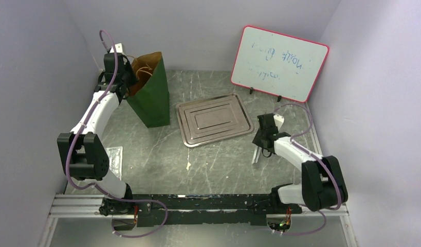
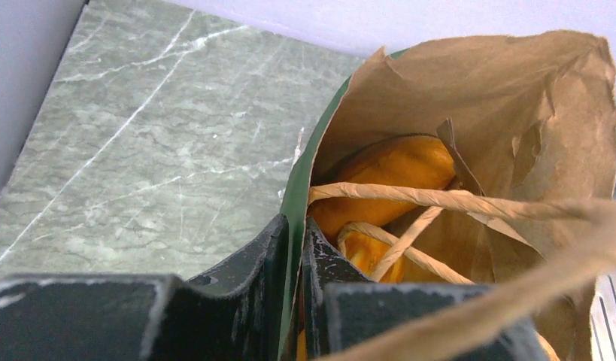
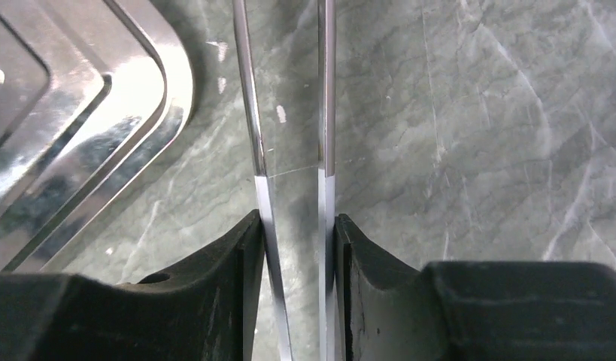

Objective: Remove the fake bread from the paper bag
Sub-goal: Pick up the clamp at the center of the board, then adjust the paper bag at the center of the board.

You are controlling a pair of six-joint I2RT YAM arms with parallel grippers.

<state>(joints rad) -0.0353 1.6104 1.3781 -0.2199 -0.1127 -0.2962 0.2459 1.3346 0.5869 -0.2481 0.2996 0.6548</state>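
The paper bag [image 1: 152, 95] stands upright at the back left, dark green outside and brown inside. My left gripper [image 1: 127, 77] is shut on the bag's near wall at its rim, one finger outside, one inside [image 2: 295, 256]. In the left wrist view the glossy orange fake bread [image 2: 399, 169] lies inside the bag [image 2: 500, 98] under tan cord handles [image 2: 440, 199]. My right gripper [image 1: 259, 146] is closing on the two blades of the metal tongs [image 3: 323, 113], low over the table right of the tray; the tongs [image 1: 256, 154] point toward the near edge.
A flat silver tray [image 1: 214, 119] lies in the middle, also in the right wrist view [image 3: 79, 113]. A whiteboard [image 1: 279, 63] leans on the back wall at right. A small paper [image 1: 114, 154] lies by the left arm. Walls close both sides.
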